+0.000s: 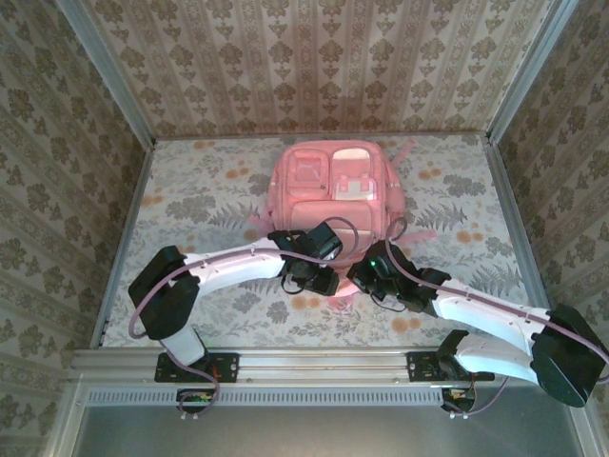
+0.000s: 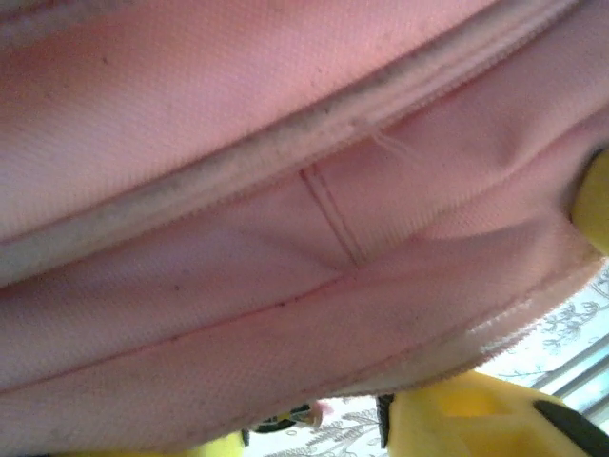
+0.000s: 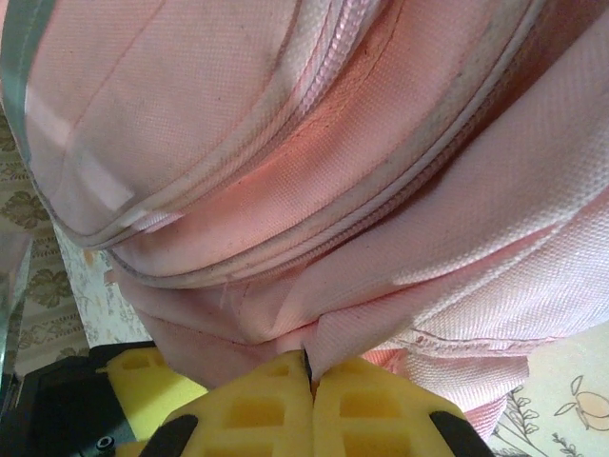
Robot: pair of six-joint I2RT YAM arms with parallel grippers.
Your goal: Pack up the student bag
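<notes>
- The desk (image 1: 190, 200) has a pale cover with flowers and leaves. Walls (image 1: 304, 57) with patterned paper stand on three sides of it.
- The bag (image 1: 338, 205) is pink and lies flat near the middle of the desk, a little toward the far wall. Its front pockets face up, and its near edge is under the two wrists.
- The left arm (image 1: 238, 262) reaches from its base to the near edge of the bag, left of the middle. The right arm (image 1: 485, 309) reaches the same edge from the other side. The two wrists are just beside each other.
- A pink strap (image 1: 422, 234) sticks out from the right side of the bag onto the desk.
- The right fingers (image 3: 257, 400) are yellow and pressed together, and they pinch a fold of the bag's fabric at its lower edge.
- The left fingers (image 2: 476, 424) are yellow and stand apart, with a strip of desk seen between them. The bag's fabric hangs just above them. I cannot tell whether they hold it.
</notes>
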